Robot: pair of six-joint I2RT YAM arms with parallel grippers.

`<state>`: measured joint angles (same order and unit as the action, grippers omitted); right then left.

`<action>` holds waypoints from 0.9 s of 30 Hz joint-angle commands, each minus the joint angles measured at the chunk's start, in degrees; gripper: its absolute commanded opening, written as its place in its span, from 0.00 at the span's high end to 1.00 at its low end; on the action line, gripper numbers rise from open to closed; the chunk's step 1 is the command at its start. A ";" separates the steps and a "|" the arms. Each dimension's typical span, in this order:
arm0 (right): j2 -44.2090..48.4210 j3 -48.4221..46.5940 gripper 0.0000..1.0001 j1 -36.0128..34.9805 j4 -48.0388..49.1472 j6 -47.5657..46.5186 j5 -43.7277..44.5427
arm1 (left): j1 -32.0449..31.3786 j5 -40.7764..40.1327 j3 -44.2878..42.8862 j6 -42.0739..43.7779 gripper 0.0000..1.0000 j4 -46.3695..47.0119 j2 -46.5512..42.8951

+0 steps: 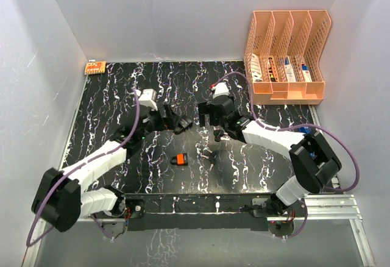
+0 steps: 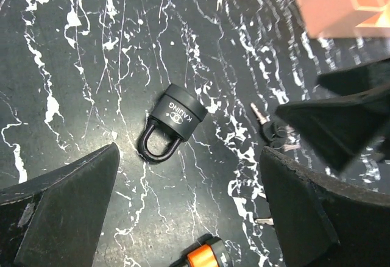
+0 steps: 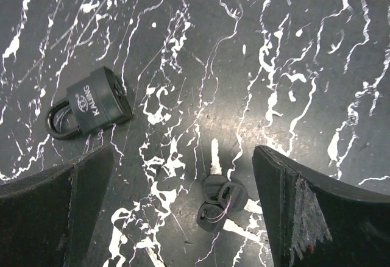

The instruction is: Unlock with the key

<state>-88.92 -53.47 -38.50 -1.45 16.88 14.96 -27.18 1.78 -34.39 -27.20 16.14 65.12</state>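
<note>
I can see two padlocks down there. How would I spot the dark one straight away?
Look at the black, white-veined table, near its middle. A small bunch of keys lies there, and a little way off from it the black padlock lies flat. It has white lettering on its body, whereas the other padlock is orange.

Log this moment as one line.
left gripper: open, empty, above black padlock | right gripper: open, empty, above keys | orange padlock: lying apart, untouched
</note>
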 commanded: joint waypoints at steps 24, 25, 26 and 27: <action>12.71 5.02 0.02 3.73 0.59 3.17 7.61 | -9.28 -25.01 -6.55 -0.13 0.01 -9.25 5.98; 12.58 5.04 0.02 4.57 -0.28 3.54 6.66 | -6.84 -22.31 -5.44 -0.55 0.01 -9.19 4.59; 12.43 5.15 0.02 5.41 -0.80 3.71 5.85 | -4.05 -19.20 -4.00 -1.17 0.02 -8.08 2.82; 12.38 5.44 0.02 5.93 -1.02 3.71 5.11 | -0.80 -15.74 -2.26 -1.48 0.02 -6.82 1.37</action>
<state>-78.04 -48.84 -35.48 -1.72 18.61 21.76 -36.47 -20.10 -38.98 -27.99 9.30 74.04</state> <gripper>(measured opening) 0.980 0.984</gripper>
